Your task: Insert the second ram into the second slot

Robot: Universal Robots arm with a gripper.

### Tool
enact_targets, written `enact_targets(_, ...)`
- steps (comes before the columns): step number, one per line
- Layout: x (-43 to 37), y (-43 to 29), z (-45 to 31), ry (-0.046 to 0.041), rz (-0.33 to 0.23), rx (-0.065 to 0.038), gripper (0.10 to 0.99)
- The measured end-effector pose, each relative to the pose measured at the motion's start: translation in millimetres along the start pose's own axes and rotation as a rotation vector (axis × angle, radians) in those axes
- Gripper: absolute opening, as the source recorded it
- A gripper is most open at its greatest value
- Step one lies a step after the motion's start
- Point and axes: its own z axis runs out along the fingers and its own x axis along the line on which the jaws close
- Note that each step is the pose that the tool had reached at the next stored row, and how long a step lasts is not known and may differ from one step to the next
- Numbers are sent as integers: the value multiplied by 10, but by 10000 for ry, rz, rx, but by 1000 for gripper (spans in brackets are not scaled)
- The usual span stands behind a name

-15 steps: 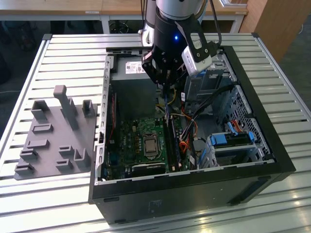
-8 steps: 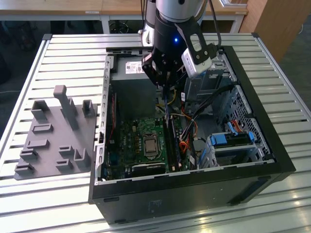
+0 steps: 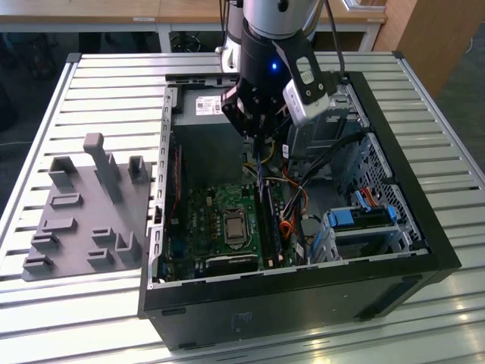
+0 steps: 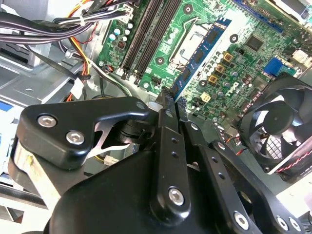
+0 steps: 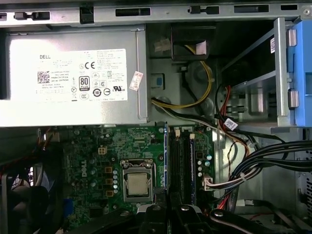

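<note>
Pinching the second ram point(image 4: 201, 54) by one end, claw point(image 4: 173, 100) nearly closed, hanging above the memory slots point(image 4: 146, 34)

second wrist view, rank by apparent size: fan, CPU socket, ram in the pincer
1. fan, looks nearer the camera and is cut by the frame edge
2. CPU socket, partly behind the ram
3. second ram, a slim strip clamped in the pincer; close to the socket, so unsure

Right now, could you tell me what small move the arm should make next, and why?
Probably ease straight down, slowly: the gripper is shut on the second ram, which hangs above the motherboard, roughly parallel to the memory slots and not yet seated.
</note>
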Motion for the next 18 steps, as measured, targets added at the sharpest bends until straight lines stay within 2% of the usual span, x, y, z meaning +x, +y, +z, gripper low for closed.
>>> enact_targets(18, -1, -2, 47, -1, 0, 20, 137)
